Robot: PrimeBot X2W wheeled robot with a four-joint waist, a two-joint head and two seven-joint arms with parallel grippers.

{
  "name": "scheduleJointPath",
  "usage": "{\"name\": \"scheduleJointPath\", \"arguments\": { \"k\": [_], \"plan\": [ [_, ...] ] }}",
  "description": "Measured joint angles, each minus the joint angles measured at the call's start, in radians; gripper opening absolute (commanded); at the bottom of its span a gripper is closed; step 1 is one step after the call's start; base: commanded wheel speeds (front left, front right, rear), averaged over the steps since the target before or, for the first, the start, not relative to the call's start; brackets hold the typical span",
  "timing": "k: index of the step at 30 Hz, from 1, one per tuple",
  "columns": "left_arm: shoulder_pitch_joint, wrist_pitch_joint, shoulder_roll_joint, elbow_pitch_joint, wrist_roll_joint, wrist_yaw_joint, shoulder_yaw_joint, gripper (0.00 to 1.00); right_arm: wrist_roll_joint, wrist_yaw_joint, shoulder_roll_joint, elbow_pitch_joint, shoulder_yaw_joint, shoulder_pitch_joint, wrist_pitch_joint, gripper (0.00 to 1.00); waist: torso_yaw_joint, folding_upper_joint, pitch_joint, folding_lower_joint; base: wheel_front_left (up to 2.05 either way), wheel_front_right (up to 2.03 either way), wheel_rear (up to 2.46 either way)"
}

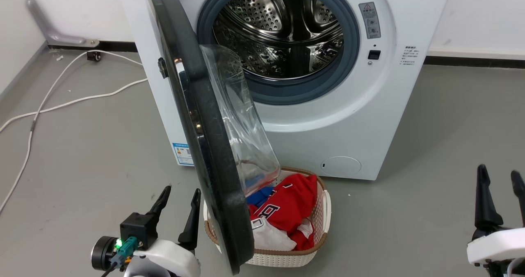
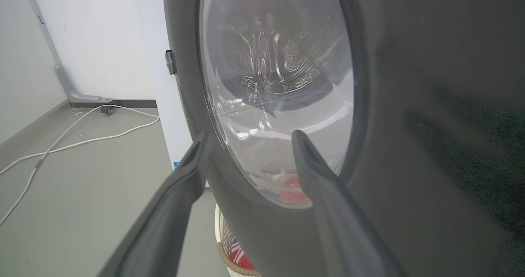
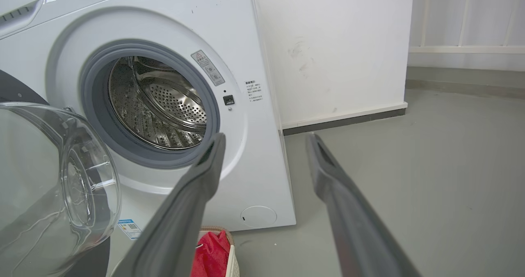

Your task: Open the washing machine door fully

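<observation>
Head view: the washing machine door [image 1: 213,166] is hanging open off the hinge on the left side of the washing machine [image 1: 328,117]. It sticks out from the front panel almost edge-on to the camera, with its glass bowl window [image 1: 242,117] bulging towards the machine side. The steel drum [image 1: 283,30] and its grey gasket are in plain sight. The door's lower end sits over a white laundry basket [image 1: 324,211] on the floor, which has red clothes [image 1: 291,203] piled in it.

The left gripper [image 1: 182,189] is at the lower left, just beside the door's outer face, fingers spread and nothing between them. In the left wrist view the glossy black door is right up close, and the two fingers line up on either side of the window's lower left rim. Honestly can't tell if either finger is touching the door.

The right gripper [image 1: 498,170] is way off at the lower right above bare floor, well apart from the machine, also spread wide and holding nothing. The right wrist view looks past its fingers at the machine's front corner.

A white cable [image 1: 61,104] trails across the floor on the left.
</observation>
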Motion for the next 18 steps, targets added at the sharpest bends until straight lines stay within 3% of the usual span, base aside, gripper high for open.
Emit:
{"name": "scheduleJointPath", "arguments": {
  "k": [6, 11, 18],
  "plan": [
    [0.0, 0.002, 0.011, -0.009, -0.006, 0.008, 0.001, 1.0, -0.15, 0.0, 0.002, -0.089, 0.052, 0.011, 0.0, 1.0, -0.003, 0.0, 0.007, 0.0, 0.0, 0.0, 0.0],
    [0.0, 0.003, 0.016, -0.012, -0.007, 0.012, -0.001, 1.0, -0.136, 0.0, 0.003, -0.069, 0.126, 0.078, -0.012, 1.0, -0.001, 0.0, 0.006, 0.0001, 0.0, 0.0, 0.0],
    [0.0, 0.01, 0.029, -0.017, -0.008, 0.016, -0.005, 1.0, -0.114, 0.0, 0.004, -0.006, 0.155, 0.116, -0.053, 1.0, 0.005, 0.0, 0.002, 0.0, 0.0, 0.0, 0.0]
  ]
}}
